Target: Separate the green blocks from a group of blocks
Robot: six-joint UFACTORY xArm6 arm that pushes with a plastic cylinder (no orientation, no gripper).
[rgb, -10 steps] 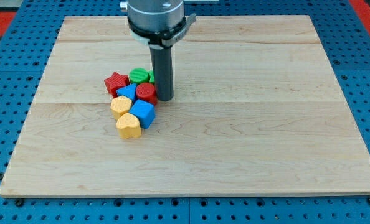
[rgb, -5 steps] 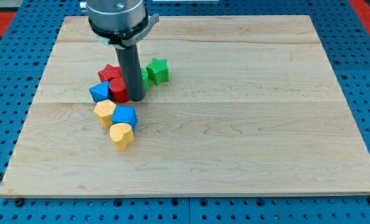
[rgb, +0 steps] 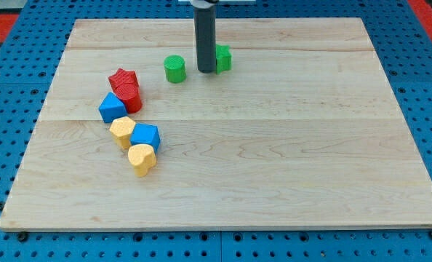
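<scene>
While both green blocks already sit clear of the others, the layout leaves room for trouble. My tip [rgb: 206,70] rests on the bench [rgb: 289,167] in the upper middle of the frame, between the two greens: the green cylinder [rgb: 174,68] is near it on the view's left, and the second green block [rgb: 222,58], its shape half hidden behind the rod, is just beside or touching it on the view's right. No pincer exists on this arm, only the rod, so there is nothing to be apart or clamped.

Toward the left of the frame the rest lie in a loose chain: a red star [rgb: 120,77] touching a red cylinder [rgb: 129,95], a blue block [rgb: 112,108] against that, then a yellow block [rgb: 121,132], a blue cube [rgb: 146,136] and a yellow heart [rgb: 141,159] running toward the view's bottom.

The main risk, as I judge it, is a sweep toward the view's left: it would carry the green cylinder back to the red pair, which is the nearest part of the group. A push toward the view's top could drive the right-hand green toward the bench's far edge, which is not far off. An off-centre contact could also let either green roll aside.
</scene>
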